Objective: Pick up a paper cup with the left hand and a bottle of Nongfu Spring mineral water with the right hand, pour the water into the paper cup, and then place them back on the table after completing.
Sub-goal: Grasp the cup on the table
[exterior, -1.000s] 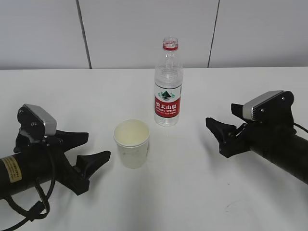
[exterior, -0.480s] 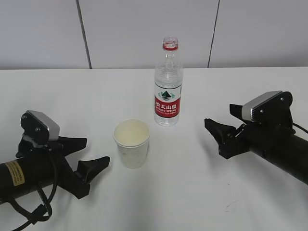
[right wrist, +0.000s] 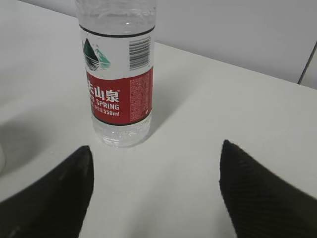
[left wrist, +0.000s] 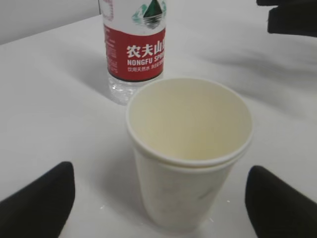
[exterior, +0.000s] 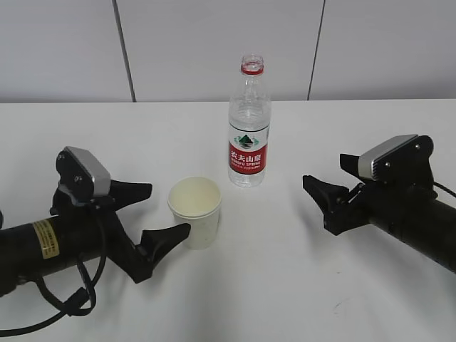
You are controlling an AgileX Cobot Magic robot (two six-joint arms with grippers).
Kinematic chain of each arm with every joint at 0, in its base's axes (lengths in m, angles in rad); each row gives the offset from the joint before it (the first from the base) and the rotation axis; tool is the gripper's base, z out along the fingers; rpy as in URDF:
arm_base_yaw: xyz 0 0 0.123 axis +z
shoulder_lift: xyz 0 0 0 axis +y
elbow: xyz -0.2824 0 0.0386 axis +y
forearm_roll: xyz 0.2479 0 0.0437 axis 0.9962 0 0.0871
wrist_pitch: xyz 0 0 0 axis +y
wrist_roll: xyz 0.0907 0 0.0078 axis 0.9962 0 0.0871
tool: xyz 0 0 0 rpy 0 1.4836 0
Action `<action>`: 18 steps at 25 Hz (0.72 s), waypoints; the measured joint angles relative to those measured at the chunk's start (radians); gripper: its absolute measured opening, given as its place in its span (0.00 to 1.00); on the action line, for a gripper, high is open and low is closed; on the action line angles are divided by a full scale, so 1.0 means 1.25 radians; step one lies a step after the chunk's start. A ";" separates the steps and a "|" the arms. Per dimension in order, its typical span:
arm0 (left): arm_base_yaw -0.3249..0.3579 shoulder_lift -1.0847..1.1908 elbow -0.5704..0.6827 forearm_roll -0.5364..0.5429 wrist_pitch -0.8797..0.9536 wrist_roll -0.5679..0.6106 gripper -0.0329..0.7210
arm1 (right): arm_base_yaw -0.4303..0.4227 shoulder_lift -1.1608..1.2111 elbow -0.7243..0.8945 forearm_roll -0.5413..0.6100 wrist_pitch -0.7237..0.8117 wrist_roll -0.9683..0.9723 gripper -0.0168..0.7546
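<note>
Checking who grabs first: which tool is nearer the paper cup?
Left. The left tool is open just beside the paper cup, fingers nearly flanking it; the right tool is open well off to the cup's other side.

Matt paper cup (exterior: 195,211), glossy clear plastic bottle (exterior: 249,125), smooth white table (exterior: 285,285).

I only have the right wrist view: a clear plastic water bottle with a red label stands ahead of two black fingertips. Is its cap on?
Observer: No. In the exterior view the clear plastic water bottle has an open neck with only a red ring.
Operator: Where is the cup?
Observer: The white paper cup stands upright in front of the bottle, nearer the left arm and apart from the bottle.
Operator: Is the left gripper on it?
Observer: The black two-finger left gripper is open, with one finger on each side of the cup, not closed on it.
</note>
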 joint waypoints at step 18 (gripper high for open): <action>-0.035 0.095 -0.119 0.002 0.001 -0.024 0.86 | 0.000 0.000 0.000 -0.001 -0.001 0.000 0.78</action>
